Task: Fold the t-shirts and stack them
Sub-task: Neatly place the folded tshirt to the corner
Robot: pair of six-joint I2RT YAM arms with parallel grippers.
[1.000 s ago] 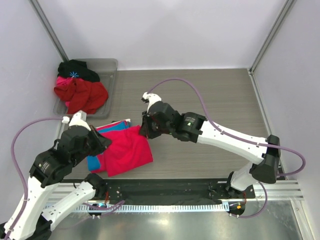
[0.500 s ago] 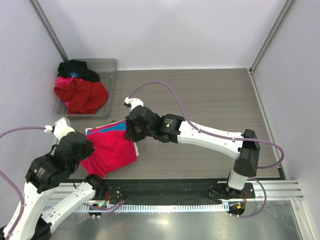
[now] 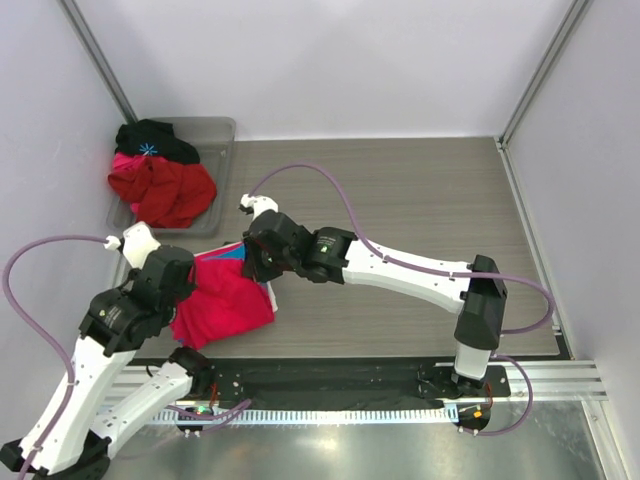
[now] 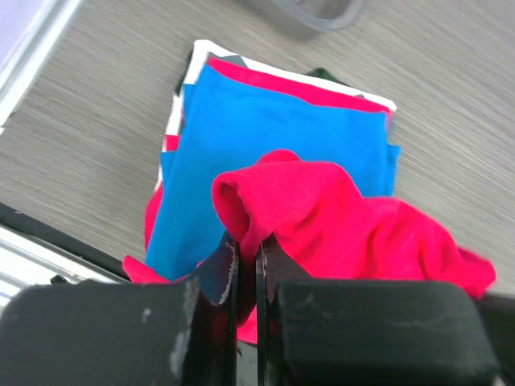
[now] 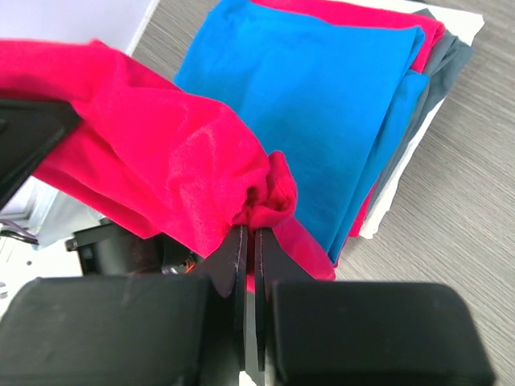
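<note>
A folded crimson-pink t-shirt [image 3: 225,300] [image 4: 354,217] [image 5: 153,153] hangs between both grippers above a stack of folded tees near the table's front left. My left gripper [image 3: 190,275] [image 4: 247,241] is shut on one bunched edge of it. At the other edge my right gripper [image 3: 262,262] [image 5: 250,233] is shut on a pinched fold. Under it lies the bright blue t-shirt [image 4: 265,129] [image 5: 322,104] on top of the stack, with a pink-red tee [image 4: 298,83] [image 5: 354,16] and white and grey layers beneath.
A clear plastic bin [image 3: 215,135] at the back left holds unfolded red [image 3: 165,190], pink and black garments. A metal rail [image 3: 350,375] runs along the near table edge. Pale walls close in on the left and right.
Both grippers have carried the crimson-pink tee leftward, over the stack. The right arm reached further left and the left arm pulled back toward the left edge.
</note>
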